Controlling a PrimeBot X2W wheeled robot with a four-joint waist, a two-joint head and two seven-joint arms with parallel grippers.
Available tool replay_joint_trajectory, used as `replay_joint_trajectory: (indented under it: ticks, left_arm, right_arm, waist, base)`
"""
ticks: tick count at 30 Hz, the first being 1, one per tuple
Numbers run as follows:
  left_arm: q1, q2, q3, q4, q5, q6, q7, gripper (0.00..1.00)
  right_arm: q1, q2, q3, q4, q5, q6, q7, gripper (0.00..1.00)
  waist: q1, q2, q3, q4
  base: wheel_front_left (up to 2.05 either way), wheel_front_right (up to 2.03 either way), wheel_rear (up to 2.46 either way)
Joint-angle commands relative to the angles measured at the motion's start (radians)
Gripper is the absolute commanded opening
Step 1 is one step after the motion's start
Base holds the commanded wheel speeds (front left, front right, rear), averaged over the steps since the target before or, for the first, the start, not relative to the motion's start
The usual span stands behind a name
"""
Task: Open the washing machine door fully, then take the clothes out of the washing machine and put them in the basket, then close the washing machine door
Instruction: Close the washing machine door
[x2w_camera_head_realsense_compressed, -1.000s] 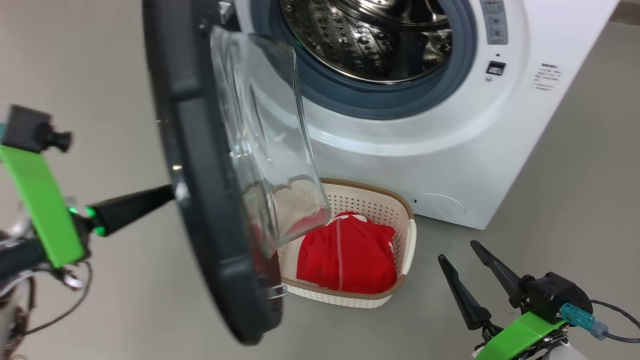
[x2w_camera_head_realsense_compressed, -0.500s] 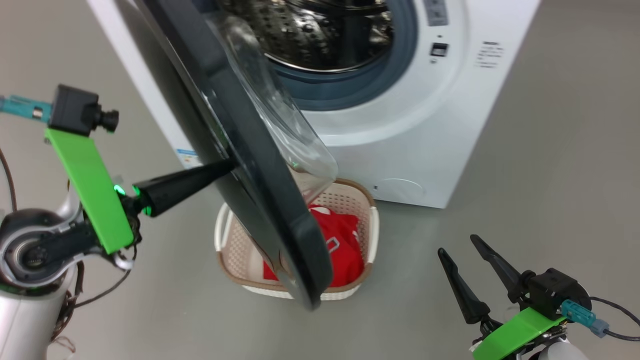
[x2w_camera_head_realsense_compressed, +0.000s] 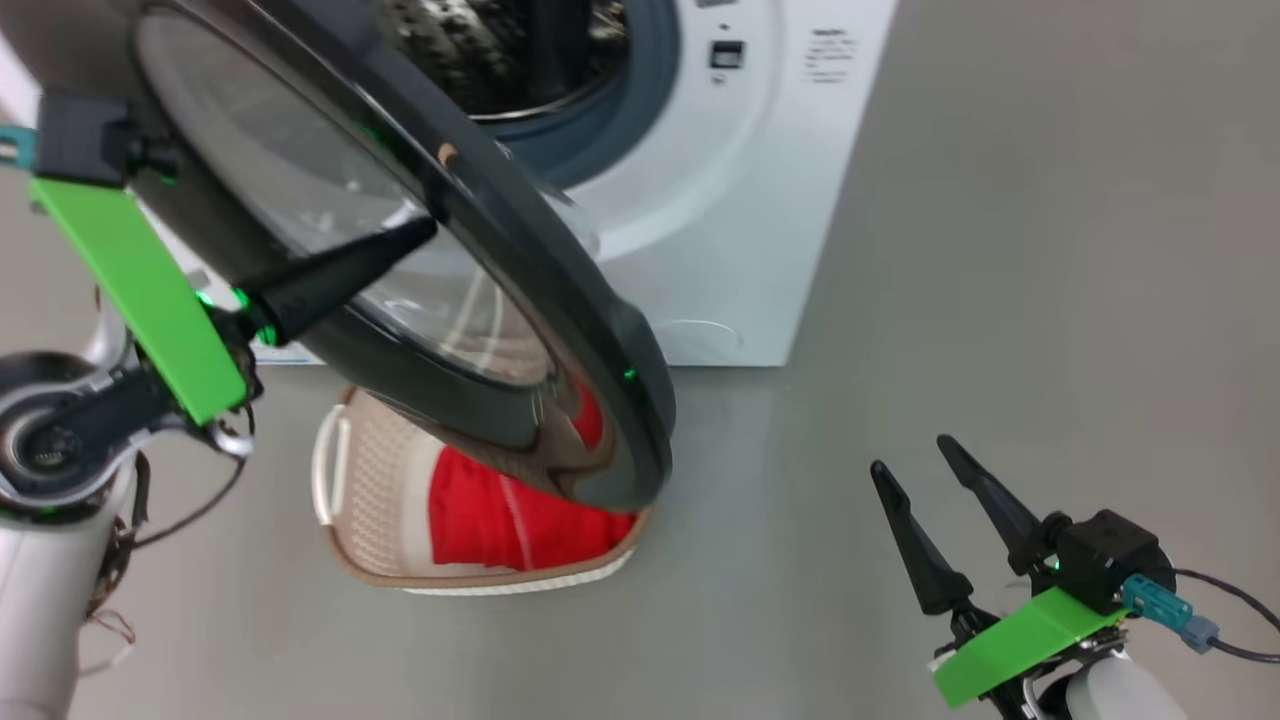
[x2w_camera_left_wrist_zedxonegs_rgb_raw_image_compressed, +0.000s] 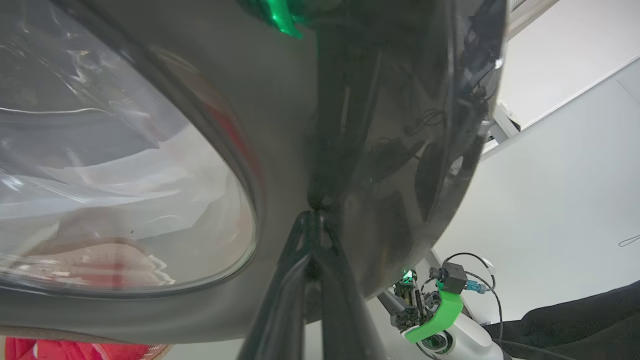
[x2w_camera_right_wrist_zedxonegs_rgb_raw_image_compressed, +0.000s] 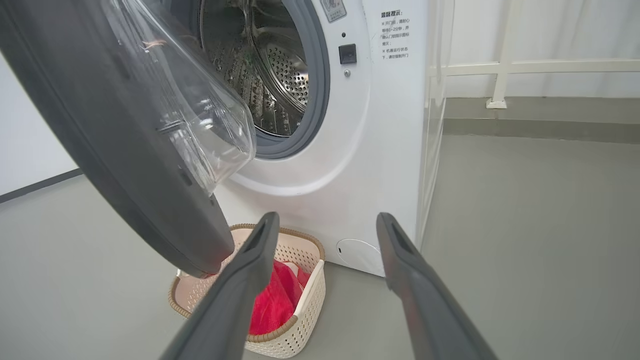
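Note:
The washing machine door (x2w_camera_head_realsense_compressed: 560, 290) stands half-swung over the basket (x2w_camera_head_realsense_compressed: 350, 500); its glass bowl (x2w_camera_right_wrist_zedxonegs_rgb_raw_image_compressed: 200, 115) faces the drum (x2w_camera_right_wrist_zedxonegs_rgb_raw_image_compressed: 270, 75). My left gripper (x2w_camera_head_realsense_compressed: 425, 228) is shut, and its joined fingertips (x2w_camera_left_wrist_zedxonegs_rgb_raw_image_compressed: 315, 215) press the door's glossy outer face beside the window (x2w_camera_left_wrist_zedxonegs_rgb_raw_image_compressed: 125, 175). The red clothes (x2w_camera_head_realsense_compressed: 480, 515) lie in the basket on the floor before the white washing machine (x2w_camera_head_realsense_compressed: 720, 200), partly hidden behind the door. My right gripper (x2w_camera_head_realsense_compressed: 909, 455) hangs open and holds nothing at the lower right, well off the machine. In the right wrist view its left finger partly hides the basket (x2w_camera_right_wrist_zedxonegs_rgb_raw_image_compressed: 300, 320) and clothes (x2w_camera_right_wrist_zedxonegs_rgb_raw_image_compressed: 270, 300).
Grey floor spreads to the right of the machine (x2w_camera_right_wrist_zedxonegs_rgb_raw_image_compressed: 390, 150). A white railing (x2w_camera_right_wrist_zedxonegs_rgb_raw_image_compressed: 500, 65) runs along the back wall. In the left wrist view, my right arm's green bracket (x2w_camera_left_wrist_zedxonegs_rgb_raw_image_compressed: 435, 320) shows low, with a dark shape (x2w_camera_left_wrist_zedxonegs_rgb_raw_image_compressed: 575, 320) at the bottom right corner.
The door has swung toward the machine with my shut left gripper against its outer face. The head view has shifted, so the machine sits further left. The right gripper has moved too.

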Motion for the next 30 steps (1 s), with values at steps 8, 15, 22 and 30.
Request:
replay_joint_trajectory:
  ticks: [8, 15, 22, 30]
  left_arm:
    - [-0.123, 0.057, 0.029, 0.057, 0.020, -0.004, -0.074, 0.00]
    - [-0.181, 0.070, 0.018, 0.117, 0.021, -0.004, -0.109, 0.00]
    - [-0.254, 0.089, 0.017, 0.203, 0.033, -0.004, -0.175, 0.00]
    - [-0.305, 0.107, 0.001, 0.284, 0.040, -0.004, -0.247, 0.00]
  right_arm:
    - [-0.039, 0.024, 0.011, -0.030, -0.014, 0.002, -0.005, 1.00]
    - [-0.048, 0.040, 0.007, -0.032, -0.015, 0.002, -0.005, 1.00]
    - [-0.061, 0.058, 0.010, -0.032, -0.015, 0.002, -0.005, 1.00]
    - [-0.062, 0.065, 0.010, -0.032, -0.014, 0.002, -0.005, 1.00]
  waist:
    - [0.0000, 0.0000, 0.062, -0.117]
    - [0.0000, 0.0000, 0.087, -0.168]
    - [0.0000, 0.0000, 0.105, -0.216]
    - [0.0000, 0.0000, 0.108, -0.244]
  base:
    - [0.00, 0.00, 0.00]
    - [0.00, 0.00, 0.00]
    - [0.00, 0.00, 0.00]
    - [0.00, 0.00, 0.00]
